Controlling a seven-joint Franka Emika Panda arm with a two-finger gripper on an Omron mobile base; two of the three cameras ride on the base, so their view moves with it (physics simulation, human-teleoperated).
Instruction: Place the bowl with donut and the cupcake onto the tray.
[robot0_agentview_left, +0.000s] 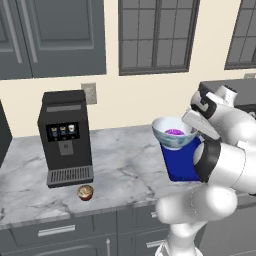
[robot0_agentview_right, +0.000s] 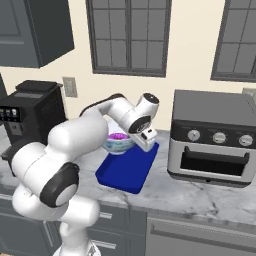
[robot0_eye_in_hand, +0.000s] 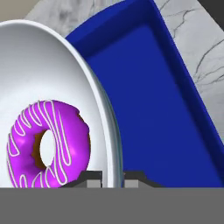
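My gripper (robot0_eye_in_hand: 111, 177) is shut on the rim of the pale bluish-white bowl (robot0_eye_in_hand: 39, 74), with one fingertip inside the rim and one outside. The purple-iced donut (robot0_eye_in_hand: 48, 142) lies in the bowl. The bowl (robot0_agentview_left: 172, 139) hangs over the far left end of the deep-blue tray (robot0_agentview_left: 181, 165), and I cannot tell whether it touches the tray. The right base view shows the bowl (robot0_agentview_right: 117, 145), the donut (robot0_agentview_right: 118, 136) and the tray (robot0_agentview_right: 127, 172) under my gripper (robot0_agentview_right: 132, 142). The tiny cupcake (robot0_agentview_left: 85, 192) stands near the counter's front edge, in front of the coffee machine.
A black coffee machine (robot0_agentview_left: 65, 137) stands at the left on the marble counter (robot0_agentview_left: 125, 165). A grey toaster oven (robot0_agentview_right: 215, 137) sits right of the tray. Dark cabinets hang above, and windows line the back wall.
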